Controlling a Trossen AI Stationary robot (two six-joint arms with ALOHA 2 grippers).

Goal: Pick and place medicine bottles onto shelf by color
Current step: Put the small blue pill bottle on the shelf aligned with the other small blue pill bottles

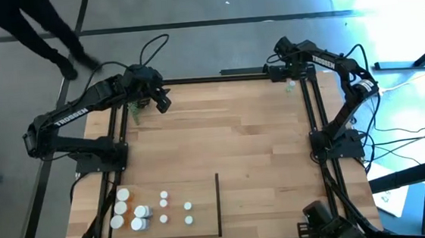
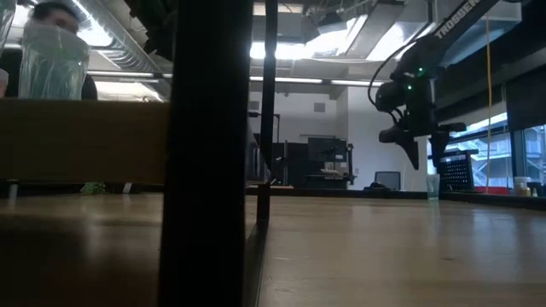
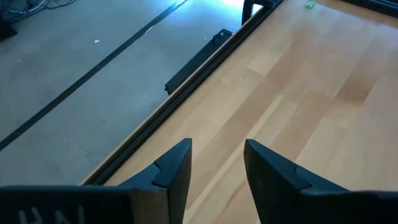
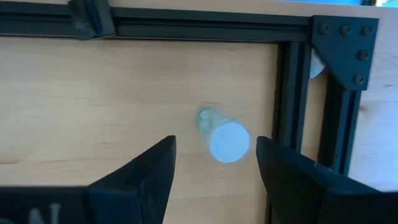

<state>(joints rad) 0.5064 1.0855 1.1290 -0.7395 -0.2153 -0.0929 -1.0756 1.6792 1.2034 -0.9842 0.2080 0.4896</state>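
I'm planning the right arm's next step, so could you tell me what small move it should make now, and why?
Probably lower straight down. The right gripper hangs open above the white-capped bottle in the board's far right corner, and the cap sits between the fingers, close to the black rail, so it should descend carefully before closing.

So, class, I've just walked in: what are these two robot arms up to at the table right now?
The arms are sorting medicine bottles on a wooden board. The right gripper hangs open over a clear white-capped bottle standing in the board's far right corner, not gripping it. The left gripper hovers empty, fingers apart, over the far left part. A cluster of white and orange bottles stands at the near left, beside a thin black divider strip.
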